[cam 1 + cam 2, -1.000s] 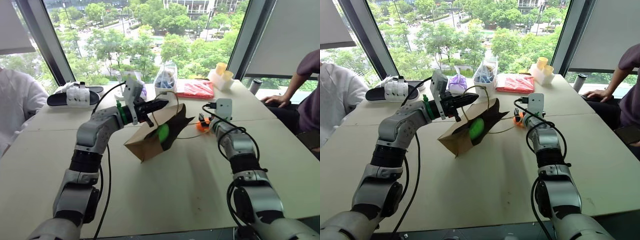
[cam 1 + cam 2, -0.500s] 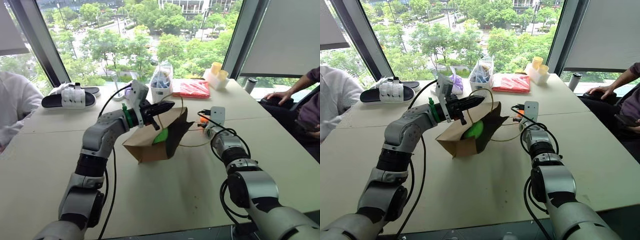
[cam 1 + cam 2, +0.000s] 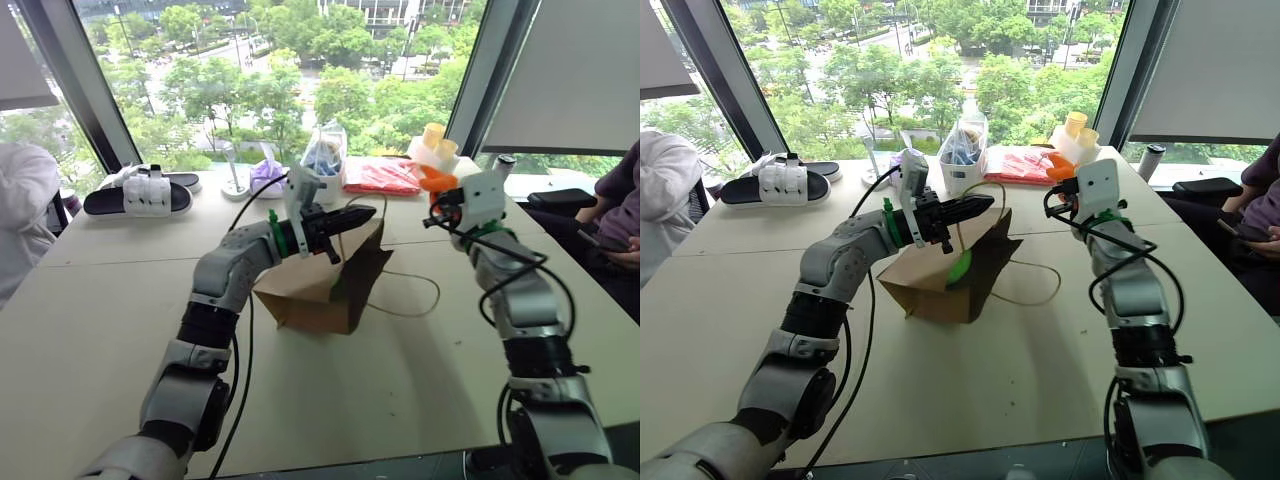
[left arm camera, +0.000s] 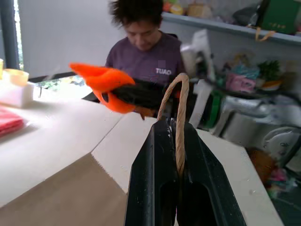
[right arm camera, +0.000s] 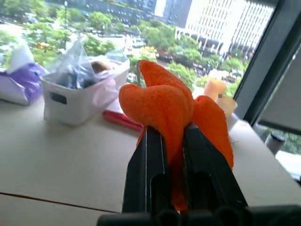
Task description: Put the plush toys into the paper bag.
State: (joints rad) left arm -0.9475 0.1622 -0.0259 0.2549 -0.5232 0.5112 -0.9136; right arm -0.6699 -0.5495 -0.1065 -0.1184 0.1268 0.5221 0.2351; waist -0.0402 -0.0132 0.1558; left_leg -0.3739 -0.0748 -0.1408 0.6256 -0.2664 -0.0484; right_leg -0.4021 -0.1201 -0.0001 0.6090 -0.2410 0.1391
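The brown paper bag [image 3: 315, 292] lies tilted on the table with its mouth lifted. My left gripper [image 4: 176, 129] is shut on the bag's twine handle [image 4: 180, 101] and holds it up above the bag. The green plush toy [image 3: 960, 267] sits inside the bag's mouth. The orange plush toy [image 5: 164, 103] is pinched between the shut fingers of my right gripper [image 5: 173, 136]. It hangs well above the table, to the right of the bag [image 3: 1058, 168].
The bag's other twine loop [image 3: 412, 293] trails on the table. At the back stand a white bin with a clear bag [image 3: 325, 165], a purple pouch [image 3: 265, 175], a red packet [image 3: 385, 178], yellow cups [image 3: 435, 140] and a sandal [image 3: 140, 195]. People sit at both sides.
My right gripper closed on the orange toy on the table and lifted it up. My left gripper shifted slightly right with the handle.
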